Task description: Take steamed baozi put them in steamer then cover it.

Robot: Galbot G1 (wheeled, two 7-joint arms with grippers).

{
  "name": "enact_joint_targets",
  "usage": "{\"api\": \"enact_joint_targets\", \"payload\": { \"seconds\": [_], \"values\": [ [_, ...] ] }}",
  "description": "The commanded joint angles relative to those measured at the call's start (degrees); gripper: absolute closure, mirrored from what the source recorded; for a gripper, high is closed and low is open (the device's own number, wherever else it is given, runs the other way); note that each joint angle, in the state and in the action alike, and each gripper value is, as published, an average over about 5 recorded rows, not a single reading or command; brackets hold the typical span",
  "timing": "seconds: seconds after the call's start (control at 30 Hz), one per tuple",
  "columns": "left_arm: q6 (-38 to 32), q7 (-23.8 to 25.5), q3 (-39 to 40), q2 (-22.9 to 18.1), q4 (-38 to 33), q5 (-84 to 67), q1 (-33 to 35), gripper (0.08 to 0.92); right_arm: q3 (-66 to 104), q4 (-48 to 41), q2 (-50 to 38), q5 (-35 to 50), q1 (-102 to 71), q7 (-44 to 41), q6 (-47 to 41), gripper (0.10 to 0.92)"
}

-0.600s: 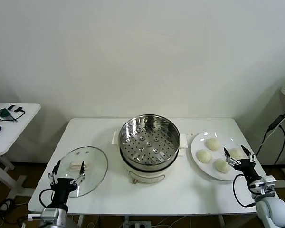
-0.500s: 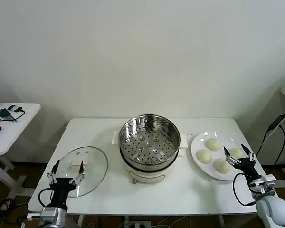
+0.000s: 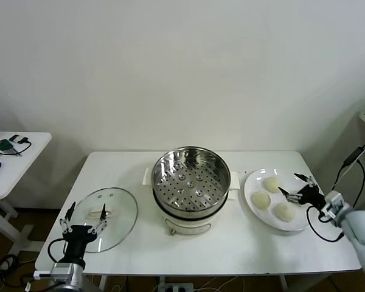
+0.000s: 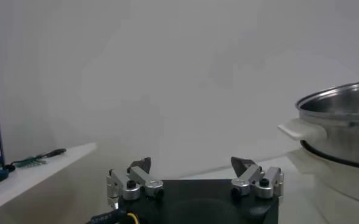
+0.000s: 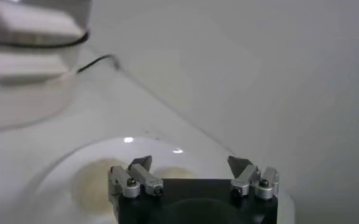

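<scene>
The steamer [image 3: 188, 181] stands open at mid-table with its perforated tray bare. The glass cover [image 3: 112, 213] lies flat on the table to its left. Three baozi [image 3: 271, 184], [image 3: 261, 199], [image 3: 285, 212] show on the white plate [image 3: 250, 185]; the fourth is hidden behind my right gripper [image 3: 288, 184]. That gripper is open and hovers over the plate's right part, pointing toward the steamer. In the right wrist view the gripper [image 5: 191, 161] is open above two baozi [image 5: 95, 181], [image 5: 174, 173]. My left gripper [image 3: 87, 210] is open at the cover's near edge.
A side table [image 3: 15, 159] with small items stands at far left. The left wrist view shows my open left gripper [image 4: 194, 163], the steamer's rim and handle [image 4: 341, 119], and the side table [image 4: 39, 165]. A black cable [image 3: 353, 161] hangs at right.
My right gripper has swung from the plate's right edge further over the plate, now covering one baozi. The left gripper has barely shifted.
</scene>
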Motion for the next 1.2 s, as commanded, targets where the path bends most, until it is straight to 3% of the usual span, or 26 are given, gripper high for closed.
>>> {"api": "enact_joint_targets", "payload": {
  "seconds": [0.03,0.47,0.87,1.2],
  "values": [
    [0.3,-0.3,-0.5,0.6,0.4,-0.9,-0.1,0.177,-23.1,-13.3,-2.8,-12.5,25.6,-14.7,1.8,0.203],
    [0.6,-0.5,-1.5,1.6,1.5,-1.7,-0.5,0.177,-36.7,-34.4,11.9,-19.0,37.9,-18.1,7.0,0.203],
    [0.7,-0.7,-2.9,3.0,2.5,-2.6,-0.8,0.177,-34.4,-43.7,23.3,-21.8,36.8,-17.4,7.3,0.203],
    [0.6,-0.8,-3.5,3.5,2.9,-3.0,-0.7,0.177,-29.8,-46.8,25.6,-28.6,35.1,-16.0,8.3,0.203]
  ]
}}
